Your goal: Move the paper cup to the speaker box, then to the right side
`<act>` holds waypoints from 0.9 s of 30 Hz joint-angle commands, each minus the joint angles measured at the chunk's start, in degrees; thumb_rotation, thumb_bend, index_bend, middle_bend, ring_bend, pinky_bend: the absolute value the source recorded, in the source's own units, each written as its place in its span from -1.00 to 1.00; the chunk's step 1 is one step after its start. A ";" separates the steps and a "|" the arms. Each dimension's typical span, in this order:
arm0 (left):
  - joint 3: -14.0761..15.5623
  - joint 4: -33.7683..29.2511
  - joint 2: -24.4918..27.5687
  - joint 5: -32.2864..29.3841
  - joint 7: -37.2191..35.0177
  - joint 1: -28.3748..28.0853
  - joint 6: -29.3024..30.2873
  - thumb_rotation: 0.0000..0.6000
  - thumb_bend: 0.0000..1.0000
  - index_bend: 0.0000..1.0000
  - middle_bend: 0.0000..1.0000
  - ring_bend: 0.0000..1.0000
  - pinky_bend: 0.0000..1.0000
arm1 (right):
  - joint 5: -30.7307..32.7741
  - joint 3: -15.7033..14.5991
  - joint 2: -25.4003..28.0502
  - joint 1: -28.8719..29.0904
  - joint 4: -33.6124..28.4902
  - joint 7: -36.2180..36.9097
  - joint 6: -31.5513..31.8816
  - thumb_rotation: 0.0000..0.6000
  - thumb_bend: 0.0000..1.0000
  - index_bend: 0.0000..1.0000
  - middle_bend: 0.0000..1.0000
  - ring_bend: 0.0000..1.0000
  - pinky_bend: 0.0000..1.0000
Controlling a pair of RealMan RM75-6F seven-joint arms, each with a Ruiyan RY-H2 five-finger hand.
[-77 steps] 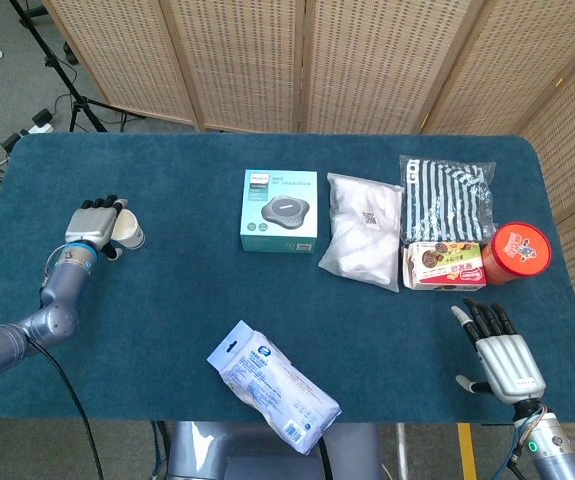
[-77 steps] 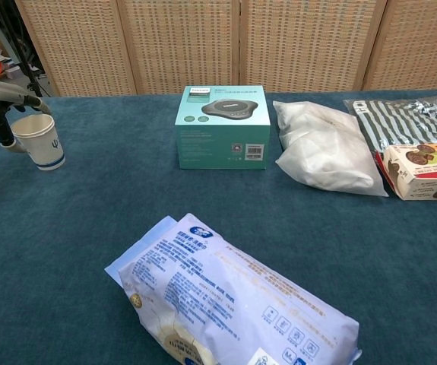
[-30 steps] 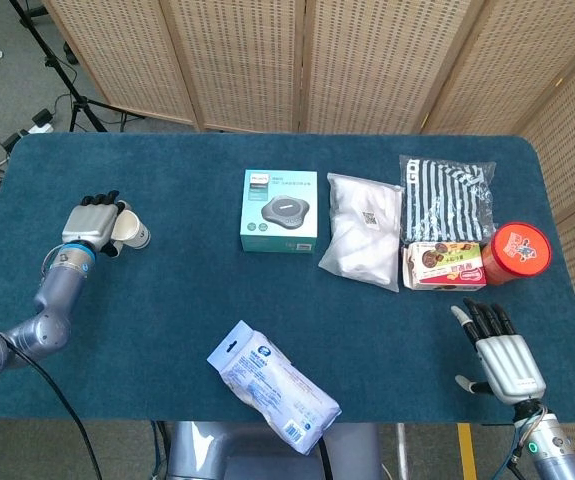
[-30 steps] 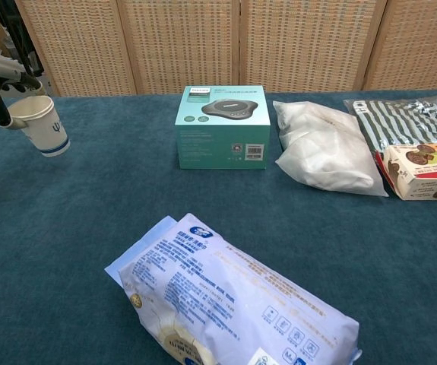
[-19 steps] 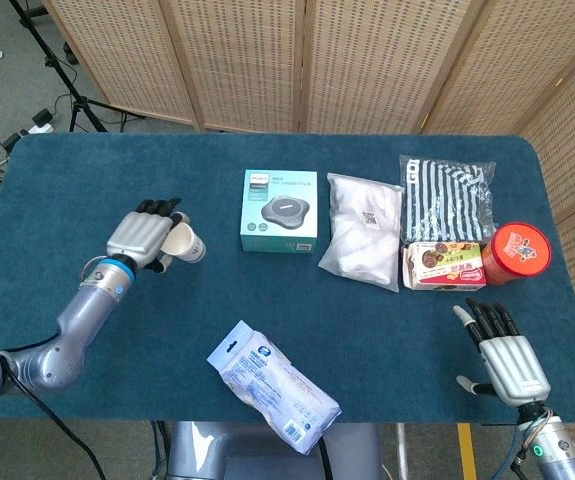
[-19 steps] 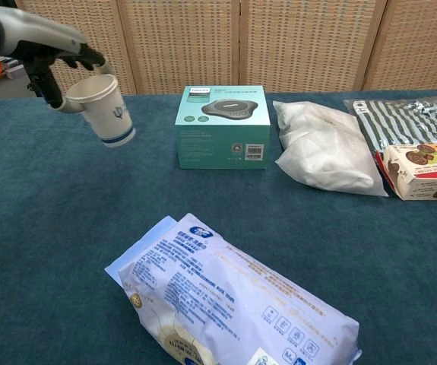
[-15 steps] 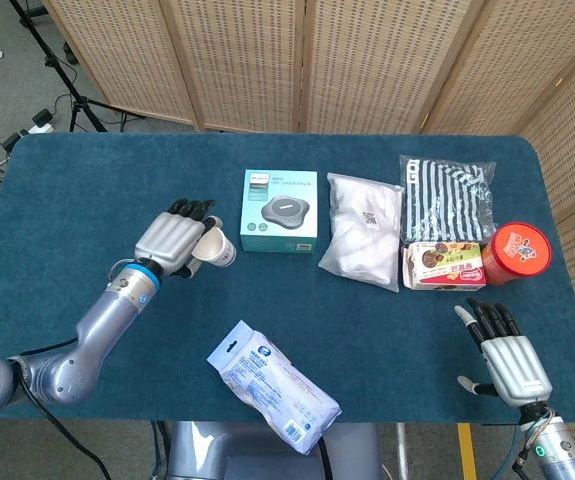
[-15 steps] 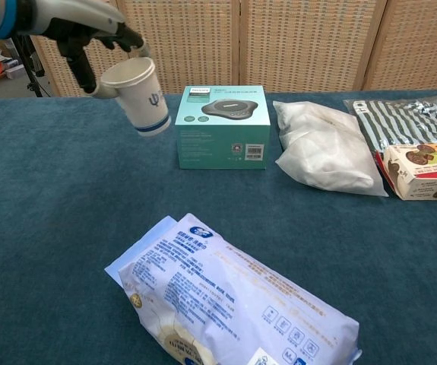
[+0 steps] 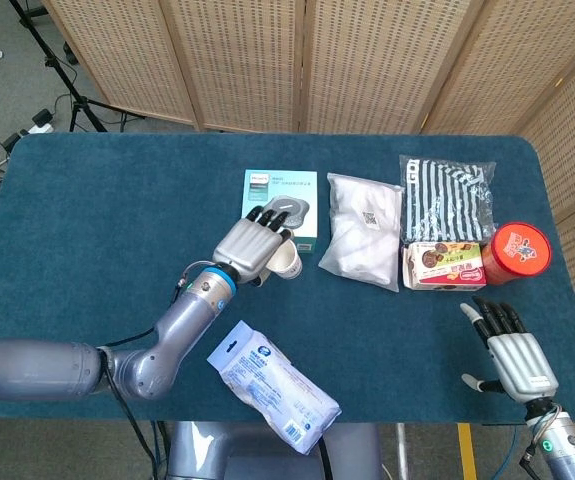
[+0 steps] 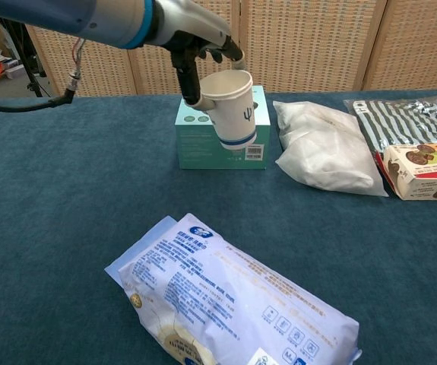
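My left hand [image 9: 250,244] [image 10: 201,44] grips the white paper cup [image 9: 286,262] [image 10: 233,106] by its rim and holds it in the air, slightly tilted. The cup hangs in front of the teal speaker box [image 9: 280,197] [image 10: 193,141], hiding part of the box's front face in the chest view. My right hand [image 9: 513,360] lies open with spread fingers near the table's front right corner, far from the cup; the chest view does not show it.
A white plastic bag [image 9: 363,240] [image 10: 324,156] lies right of the box, then a striped bag [image 9: 447,195], a snack box [image 9: 445,265] [image 10: 423,169] and a red-lidded tub [image 9: 517,252]. A blue-white wipes pack [image 9: 272,385] [image 10: 233,300] lies at the front.
My left hand has carried the cup rightward from the table's left side, lifting it, until it hangs in front of the speaker box. The right hand has barely shifted.
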 commanded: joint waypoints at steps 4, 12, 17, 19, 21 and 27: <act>0.85 6.26 -5.38 -3.10 2.20 -3.83 -2.89 1.00 -0.17 -0.40 -1.00 -1.00 -1.00 | 1.35 0.60 0.37 0.22 0.68 1.52 -0.62 1.00 -0.79 -1.00 -1.00 -1.00 -1.00; 3.84 16.16 -13.29 -5.26 4.59 -7.52 -8.01 1.00 -0.23 -0.40 -1.00 -1.00 -1.00 | 3.35 1.40 0.67 0.71 2.24 4.21 -2.04 1.00 -0.79 -1.00 -1.00 -1.00 -1.00; 5.55 19.87 -15.99 -7.12 5.83 -9.31 -9.25 1.00 -0.35 -0.40 -1.00 -1.00 -1.00 | 4.20 1.89 0.89 0.74 2.94 5.52 -2.20 1.00 -0.79 -1.00 -1.00 -1.00 -1.00; 6.01 20.95 -16.83 -7.70 6.05 -9.77 -9.68 1.00 -0.38 -0.40 -1.00 -1.00 -1.00 | 4.25 1.94 0.91 0.72 3.11 5.83 -2.18 1.00 -0.79 -1.00 -1.00 -1.00 -1.00; 6.53 22.05 -17.70 -8.14 6.21 -10.15 -10.04 1.00 -0.40 -0.40 -1.00 -1.00 -1.00 | 4.31 1.98 0.94 0.73 3.23 6.09 -2.24 1.00 -0.79 -1.00 -1.00 -1.00 -1.00; 7.54 23.64 -19.03 -8.49 6.55 -10.82 -9.78 1.00 -0.45 -0.57 -1.00 -1.00 -1.00 | 4.32 2.00 1.01 0.74 3.39 6.49 -2.30 1.00 -0.79 -1.00 -1.00 -1.00 -1.00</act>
